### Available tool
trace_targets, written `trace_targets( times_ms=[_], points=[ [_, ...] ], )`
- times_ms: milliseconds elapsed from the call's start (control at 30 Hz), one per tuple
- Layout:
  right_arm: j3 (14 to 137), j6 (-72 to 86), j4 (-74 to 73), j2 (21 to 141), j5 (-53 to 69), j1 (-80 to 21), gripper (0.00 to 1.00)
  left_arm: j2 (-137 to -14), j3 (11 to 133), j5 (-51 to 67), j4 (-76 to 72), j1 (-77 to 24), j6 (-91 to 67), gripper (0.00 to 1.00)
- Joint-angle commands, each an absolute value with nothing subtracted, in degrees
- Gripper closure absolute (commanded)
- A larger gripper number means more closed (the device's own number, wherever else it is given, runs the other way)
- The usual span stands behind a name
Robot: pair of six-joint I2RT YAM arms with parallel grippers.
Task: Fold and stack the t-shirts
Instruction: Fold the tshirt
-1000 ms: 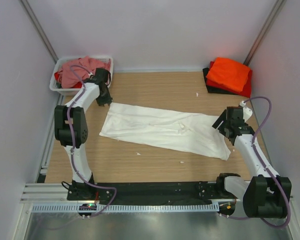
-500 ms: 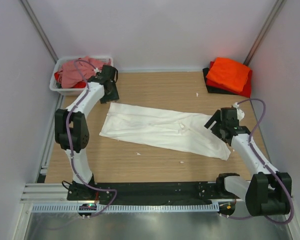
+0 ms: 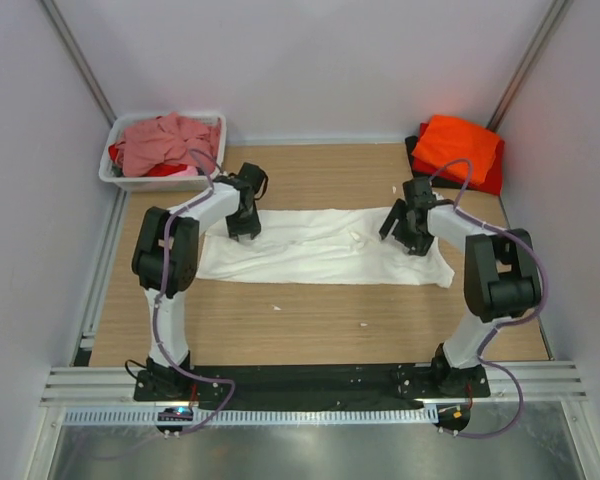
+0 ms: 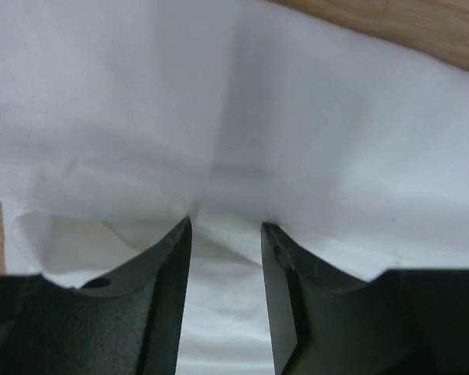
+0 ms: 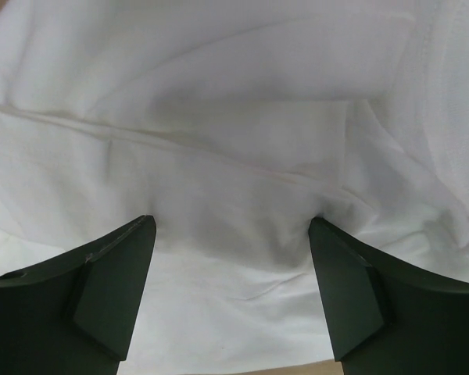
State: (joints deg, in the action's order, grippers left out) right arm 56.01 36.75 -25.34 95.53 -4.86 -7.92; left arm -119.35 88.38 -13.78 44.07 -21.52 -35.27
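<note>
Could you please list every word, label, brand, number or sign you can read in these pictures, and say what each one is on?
None: no text can be read in any view.
The white t-shirt, the orange t-shirt and the tub are plain, with no print or label showing.

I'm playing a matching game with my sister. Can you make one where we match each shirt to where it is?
Things:
1. white shirt
2. orange shirt
3. pink shirt

Places:
A. in the tub, far left
B. spread out in the middle of the table
C. on top of the pile, far right corner

Pairs: 1-B, 2-C, 3-A
</note>
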Motion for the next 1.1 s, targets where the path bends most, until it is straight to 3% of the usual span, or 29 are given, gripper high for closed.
trace_targets(
  times_ms=[0, 100, 233, 367, 467, 767, 900, 1067],
  points=[
    [64.6, 34.2, -24.8, 106.2, -3.2, -8.3, 0.14, -116.1, 82.4, -14.0, 45.7, -21.4, -39.5, 0.58],
    [77.0, 33.1, -27.3, 116.3, -1.7, -9.0, 0.15, -110.7, 73.8, -11.3, 43.8, -22.7, -42.2, 0.58],
    [104.2, 30.2, -33.4, 132.2, 2.5, -12.9, 0.16, -101.4, 59.9, -6.0, 41.1, -25.7, -47.0, 0.58],
    [127.5, 28.4, -36.6, 147.5, 7.2, -17.6, 0.16, -96.6, 53.4, -0.3, 37.2, -35.6, -52.8, 0.57],
    [136.3, 30.5, -35.5, 154.0, 9.2, -19.0, 0.15, -95.7, 50.3, 4.5, 32.5, -43.4, -59.0, 0.57],
    [137.0, 38.8, -14.1, 159.5, 15.5, -19.9, 0.09, -104.9, 61.7, 7.9, 28.0, -56.5, -62.9, 0.57],
    [140.4, 40.5, -10.5, 161.8, 16.2, -19.9, 0.07, -108.4, 64.1, 10.0, 28.6, -56.6, -63.6, 0.57],
    [143.3, 41.5, -6.9, 162.4, 14.1, -19.6, 0.06, -103.5, 66.7, 7.7, 34.2, -56.9, -63.8, 0.55]
  ],
)
